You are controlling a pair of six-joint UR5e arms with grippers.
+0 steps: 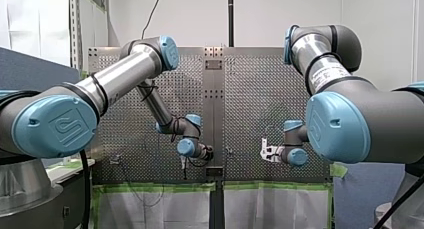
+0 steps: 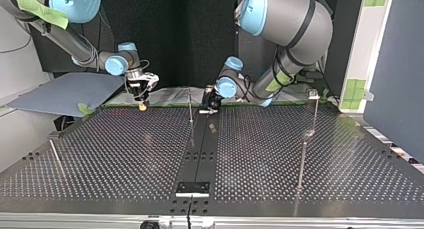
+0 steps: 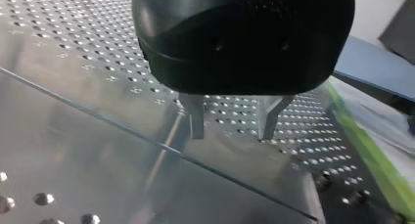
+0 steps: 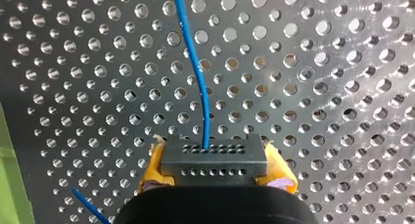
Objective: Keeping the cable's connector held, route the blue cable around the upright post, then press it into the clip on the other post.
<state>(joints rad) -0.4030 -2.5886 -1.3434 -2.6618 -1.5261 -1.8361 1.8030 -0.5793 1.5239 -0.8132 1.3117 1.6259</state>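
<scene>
One connector, on the blue cable, sits clamped in our right end effector; our left end effector hangs open.

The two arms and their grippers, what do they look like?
My left arm and my right arm are grey tubes with light blue joint caps; one left cap bears an embossed logo. My left gripper has a rounded black body and two slim metal fingers. My right gripper has yellow pads.
</scene>
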